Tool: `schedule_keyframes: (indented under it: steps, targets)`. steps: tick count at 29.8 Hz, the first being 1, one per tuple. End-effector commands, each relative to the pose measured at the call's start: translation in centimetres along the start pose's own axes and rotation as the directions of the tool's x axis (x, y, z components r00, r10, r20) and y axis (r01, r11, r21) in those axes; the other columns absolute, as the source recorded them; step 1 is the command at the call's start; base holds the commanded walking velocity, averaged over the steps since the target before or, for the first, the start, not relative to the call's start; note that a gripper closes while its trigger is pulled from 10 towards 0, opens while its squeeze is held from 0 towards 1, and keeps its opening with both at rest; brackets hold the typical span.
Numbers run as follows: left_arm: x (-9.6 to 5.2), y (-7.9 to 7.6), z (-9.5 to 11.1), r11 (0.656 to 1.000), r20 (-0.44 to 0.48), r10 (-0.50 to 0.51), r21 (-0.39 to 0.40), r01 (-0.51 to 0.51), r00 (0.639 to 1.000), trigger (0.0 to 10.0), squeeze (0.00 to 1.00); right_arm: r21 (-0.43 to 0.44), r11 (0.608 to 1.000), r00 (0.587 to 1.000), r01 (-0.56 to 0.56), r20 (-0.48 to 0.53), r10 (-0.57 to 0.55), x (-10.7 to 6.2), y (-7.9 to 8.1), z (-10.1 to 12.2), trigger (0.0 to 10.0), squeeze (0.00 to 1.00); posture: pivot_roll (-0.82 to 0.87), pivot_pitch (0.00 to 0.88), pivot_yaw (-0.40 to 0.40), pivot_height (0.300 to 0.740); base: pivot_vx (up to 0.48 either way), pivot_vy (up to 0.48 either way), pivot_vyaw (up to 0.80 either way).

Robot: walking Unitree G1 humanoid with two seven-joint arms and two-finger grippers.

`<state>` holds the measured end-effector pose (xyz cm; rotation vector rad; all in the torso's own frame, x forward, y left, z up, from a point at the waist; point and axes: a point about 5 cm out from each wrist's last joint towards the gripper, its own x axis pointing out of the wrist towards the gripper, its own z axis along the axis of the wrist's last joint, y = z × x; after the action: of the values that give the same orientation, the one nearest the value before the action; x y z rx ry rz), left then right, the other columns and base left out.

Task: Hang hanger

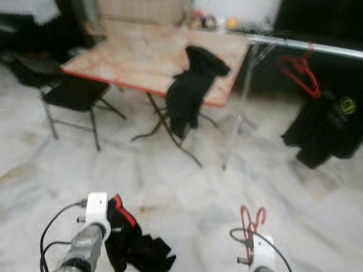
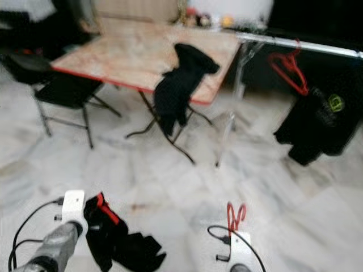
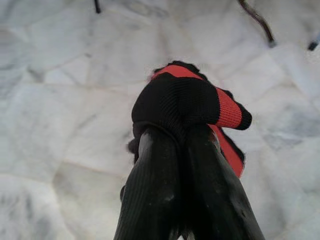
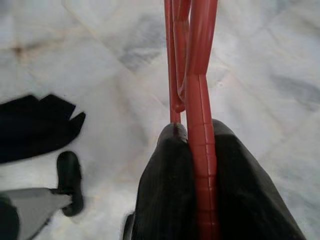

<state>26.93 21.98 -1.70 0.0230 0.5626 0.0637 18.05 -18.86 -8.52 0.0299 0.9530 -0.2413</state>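
Red hanger [image 4: 200, 100] clamped in right end effector [image 4: 197, 145], above marble floor [image 1: 187, 187]

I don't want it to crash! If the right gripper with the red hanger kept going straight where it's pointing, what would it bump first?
Probably the marble floor. The right gripper, shut on the red hanger, points at bare tiles; depth is hard to judge.

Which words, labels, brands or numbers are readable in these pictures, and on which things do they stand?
No text can be read.
A yellow-green logo stands on the black garment hanging from the rail; it is too blurred to read.
The red hanger in the right gripper and the black-and-red garment in the left gripper show no lettering.
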Motion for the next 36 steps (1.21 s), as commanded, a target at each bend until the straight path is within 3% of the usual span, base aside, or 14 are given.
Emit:
schedule_keyframes:
  steps: [1, 9, 16, 27, 36]
  targets:
    - [0.09, -0.42, 0.35, 1.0, 0.024, -0.015, -0.006, 0.015, 1.0, 10.0, 0.0, 0.035, 0.999, 1.0, 0.017, -0.02, -0.016, -0.09, -0.57, -0.7, 10.0, 0.0, 0.04, 0.0, -0.013, 0.74, 0.0, 0.0, 0.0]
    - [0.07, -0.67, 0.12, 1.0, 0.018, -0.01, -0.017, 0.011, 1.0, 10.0, 0.0, 0.038, 0.999, 1.0, 0.018, -0.016, -0.017, -0.06, -0.57, -0.55, 10.0, 0.0, 0.04, 0.0, -0.01, 0.74, 0.0, 0.069, 0.0]
    - [0.16, -0.78, 0.35, 1.0, 0.021, -0.009, -0.01, 0.009, 1.0, 10.0, 0.0, 0.069, 0.997, 1.0, 0.018, -0.019, -0.017, -0.04, -0.61, -0.49, 10.0, 0.0, 0.04, 0.0, -0.011, 0.74, 0.0, 0.429, -0.53]
    - [0.21, -0.58, 0.59, 1.0, 0.025, -0.007, -0.005, 0.007, 1.0, 10.0, 0.0, 0.088, 0.996, 1.0, 0.014, 0.009, -0.015, -0.01, -0.22, 0.01, 10.0, 0.0, 0.05, 0.0, -0.012, 0.74, 0.0, 0.436, 0.0]
    - [0.25, -0.43, 0.82, 1.0, 0.032, -0.004, -0.004, 0.004, 0.999, 10.0, 0.0, 0.085, 0.996, 1.0, 0.018, 0.021, -0.02, 0.0, -0.27, 0.18, 10.0, 0.0, 0.05, 0.0, -0.012, 0.74, 0.0, 0.435, -0.66]
